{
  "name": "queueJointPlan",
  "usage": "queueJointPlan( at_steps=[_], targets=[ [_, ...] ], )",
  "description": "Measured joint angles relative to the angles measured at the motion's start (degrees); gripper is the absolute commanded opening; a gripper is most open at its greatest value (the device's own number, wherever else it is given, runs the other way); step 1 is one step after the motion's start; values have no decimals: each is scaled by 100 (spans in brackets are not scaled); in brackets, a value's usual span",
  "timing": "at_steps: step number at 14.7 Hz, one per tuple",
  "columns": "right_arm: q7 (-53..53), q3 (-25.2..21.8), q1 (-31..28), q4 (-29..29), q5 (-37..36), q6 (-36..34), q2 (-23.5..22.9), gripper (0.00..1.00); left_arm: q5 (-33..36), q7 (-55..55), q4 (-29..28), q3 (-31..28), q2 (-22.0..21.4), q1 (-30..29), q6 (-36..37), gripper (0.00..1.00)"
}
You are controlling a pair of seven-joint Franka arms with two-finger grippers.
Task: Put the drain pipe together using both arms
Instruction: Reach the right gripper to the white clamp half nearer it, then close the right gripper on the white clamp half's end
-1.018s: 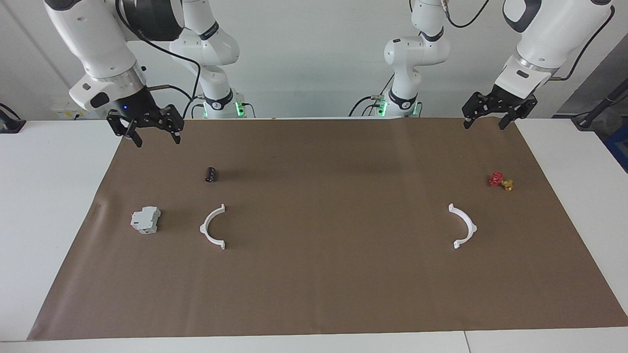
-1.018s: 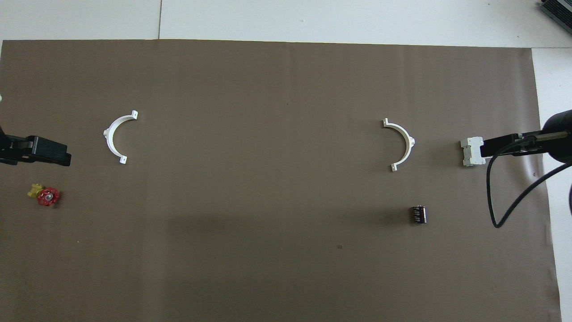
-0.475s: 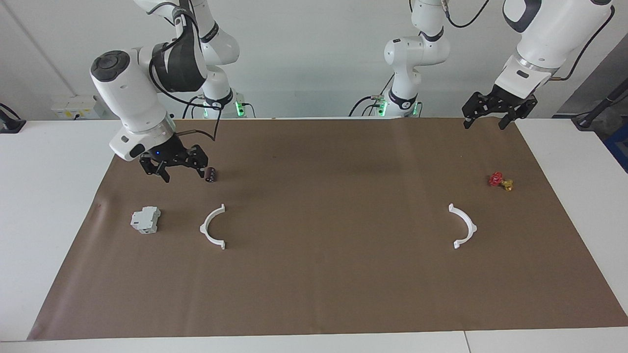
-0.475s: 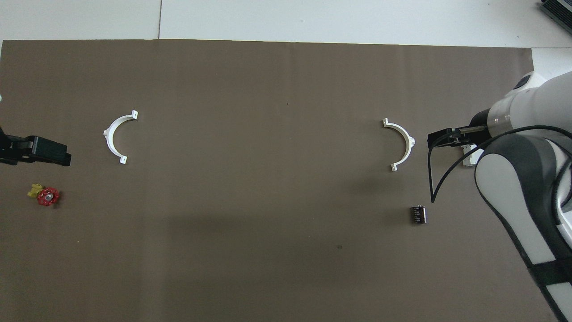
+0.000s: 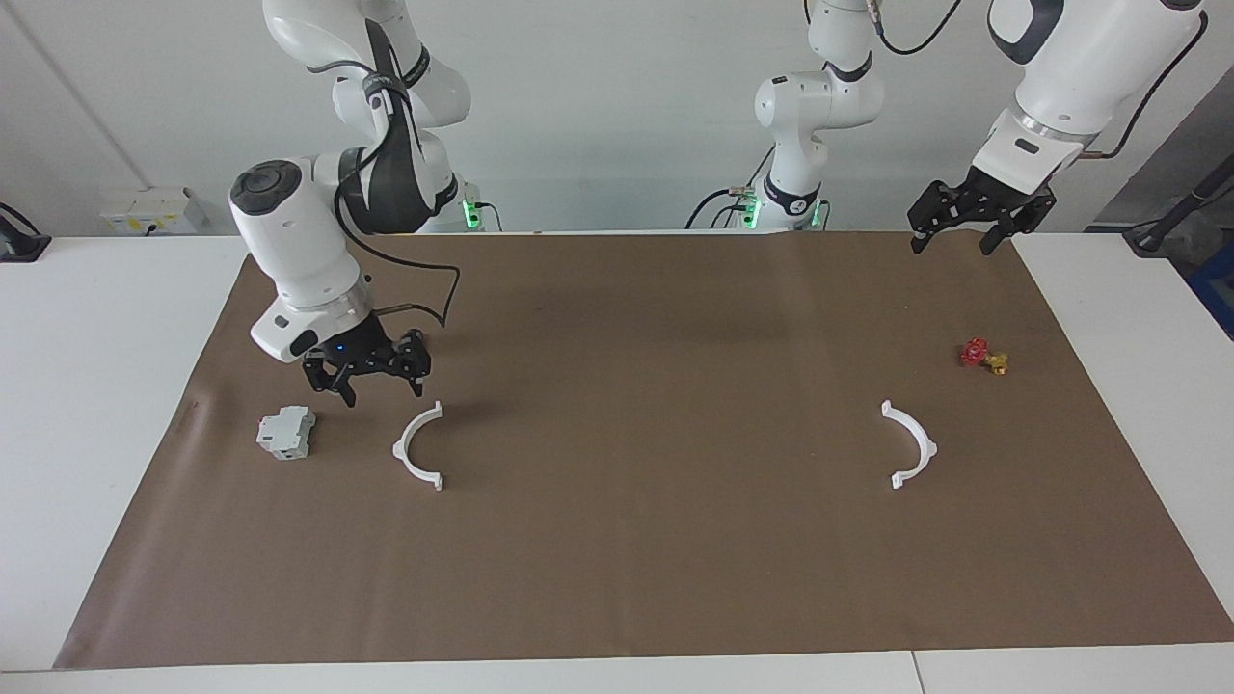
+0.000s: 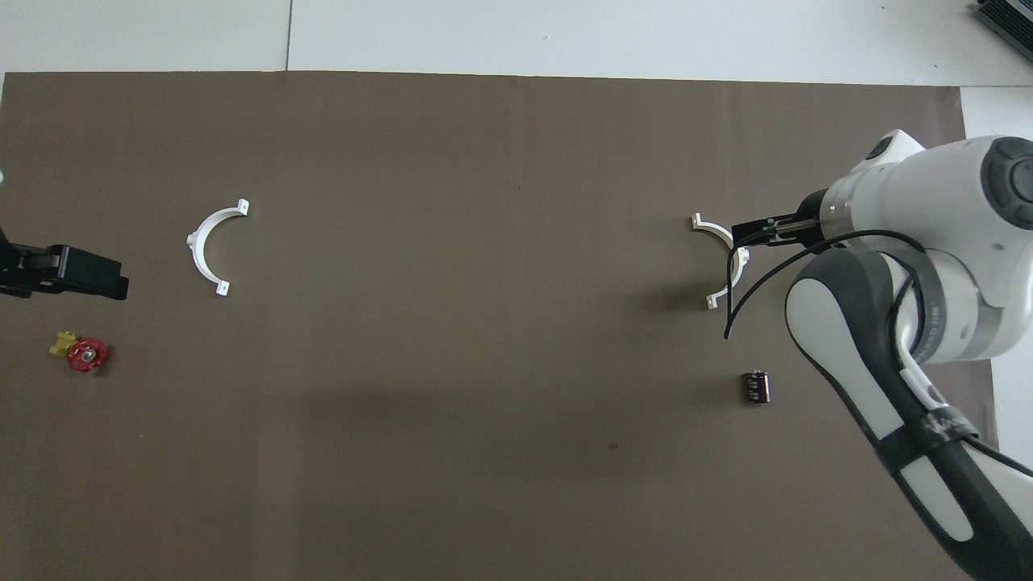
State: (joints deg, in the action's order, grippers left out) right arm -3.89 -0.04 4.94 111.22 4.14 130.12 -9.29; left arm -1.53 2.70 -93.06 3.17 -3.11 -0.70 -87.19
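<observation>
The 2 half-rings lie flat on the brown mat, well apart, their open sides facing each other, so joining them needs 1 arm per piece. The right gripper (image 5: 366, 381) hangs with jaws spread well above the half-ring (image 5: 419, 445) at its end of the table, beside the grey block (image 5: 285, 432), likely lining up a grasp. The left gripper (image 5: 974, 224) waits high, jaws apart, empty, well away from its half-ring (image 5: 911, 443).
</observation>
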Motion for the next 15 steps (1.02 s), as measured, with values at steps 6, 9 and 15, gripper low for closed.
queueJointPlan(
  at_steps=[6, 9, 15],
  targets=[
    [-436, 3, 124, 254, 0, 659, -586, 100, 0, 0, 0, 0, 0, 0, 0, 100],
    [-897, -30, 100, 255, 0, 709, -701, 100, 0, 0, 0, 0, 0, 0, 0, 100],
    [-1465, -47, -60, 281, 0, 1008, -851, 100, 0, 0, 0, 0, 0, 0, 0, 100]
  ],
)
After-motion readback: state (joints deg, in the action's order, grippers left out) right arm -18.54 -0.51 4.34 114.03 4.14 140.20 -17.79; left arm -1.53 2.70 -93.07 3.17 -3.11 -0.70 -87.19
